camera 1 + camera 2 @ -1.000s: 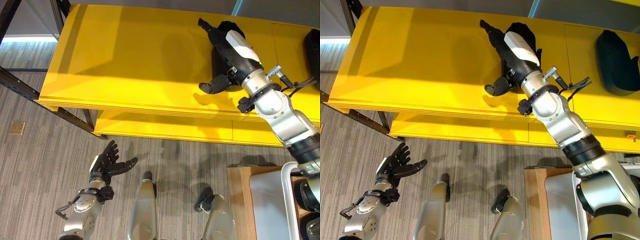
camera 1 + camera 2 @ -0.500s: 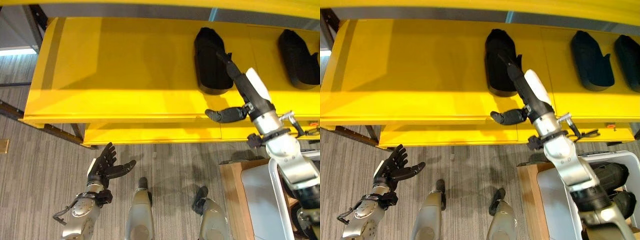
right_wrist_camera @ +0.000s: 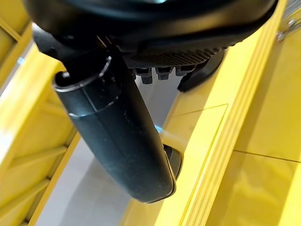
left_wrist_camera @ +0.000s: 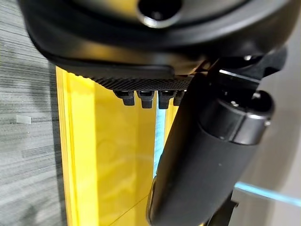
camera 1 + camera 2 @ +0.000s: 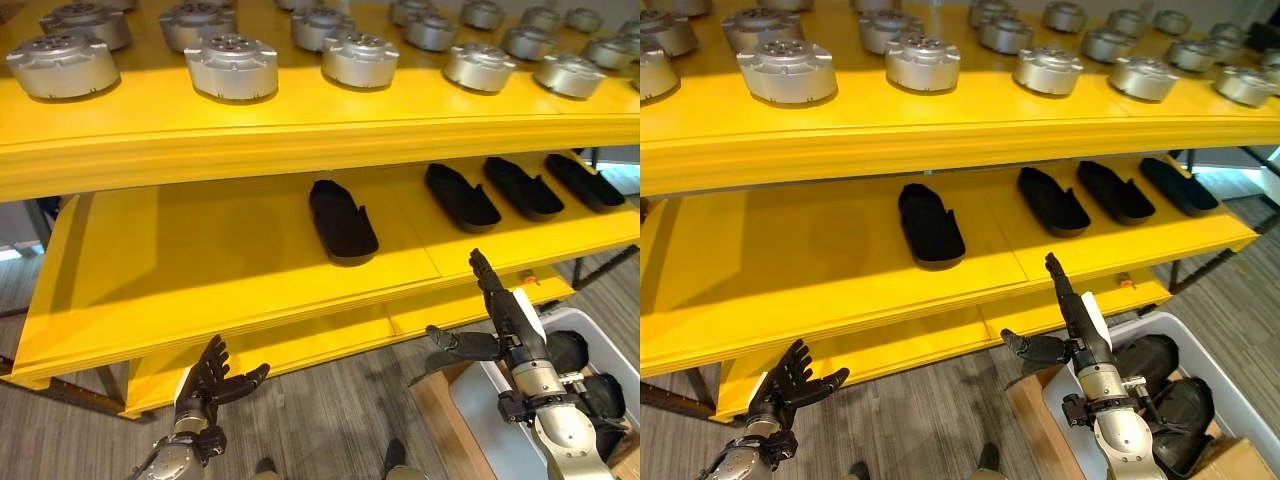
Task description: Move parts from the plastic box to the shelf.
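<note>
Several black shoe-shaped parts lie in a row on the yellow middle shelf [image 5: 200, 260]; the nearest one [image 5: 343, 220] is apart from the others [image 5: 462, 197]. At the lower right stands the pale plastic box [image 5: 1130, 330] with more black parts [image 5: 1150, 360] inside. My right hand [image 5: 515, 335] hovers in front of the shelf's edge, above the box's near corner, open with straight fingers and empty. Low at the left, my left hand [image 5: 210, 378] is open with spread fingers, over the floor.
The top shelf [image 5: 300, 130] carries several round silver metal parts [image 5: 230, 65]. A lower yellow shelf [image 5: 330, 335] shows under the middle one. The box rests on a wooden stand [image 5: 1025, 400]. The left half of the middle shelf is bare.
The camera has tilted up, bringing the top shelf into sight. My right hand has drawn back from the black part on the shelf to in front of the shelf edge, over the box.
</note>
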